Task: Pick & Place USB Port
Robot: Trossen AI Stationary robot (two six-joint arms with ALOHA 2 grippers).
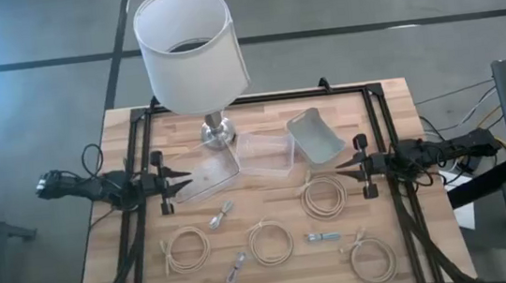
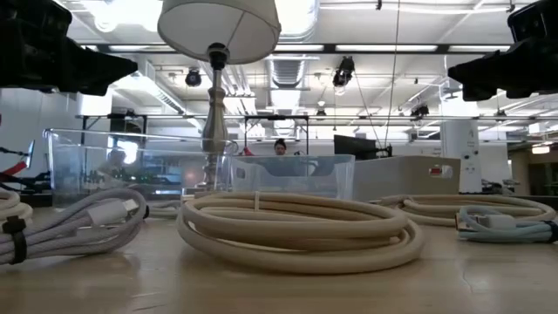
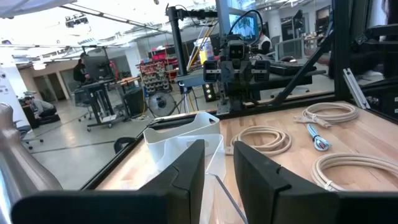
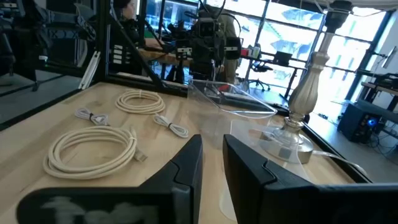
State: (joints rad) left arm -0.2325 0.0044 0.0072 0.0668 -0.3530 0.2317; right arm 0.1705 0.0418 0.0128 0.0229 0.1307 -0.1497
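Observation:
A small blue and silver USB piece (image 1: 322,237) lies flat on the wooden table near the front; it also shows in the left wrist view (image 3: 320,142). Several cream cable coils (image 1: 325,195) (image 1: 269,241) lie flat around it. My left gripper (image 1: 180,184) hovers at the table's left side, open and empty, next to a clear tray (image 1: 210,177). My right gripper (image 1: 346,166) hovers at the right side, open and empty, just beyond the right coil. In both wrist views the fingers stand apart with nothing between them (image 3: 217,149) (image 4: 211,146).
A lamp with a white shade (image 1: 188,46) stands at the back middle on a metal base (image 1: 217,133). A clear bin (image 1: 265,152) and a tilted pale bin (image 1: 314,135) sit beside it. Two short bundled cables (image 1: 221,215) (image 1: 236,269) lie near the front. A black frame (image 1: 378,119) rims the table.

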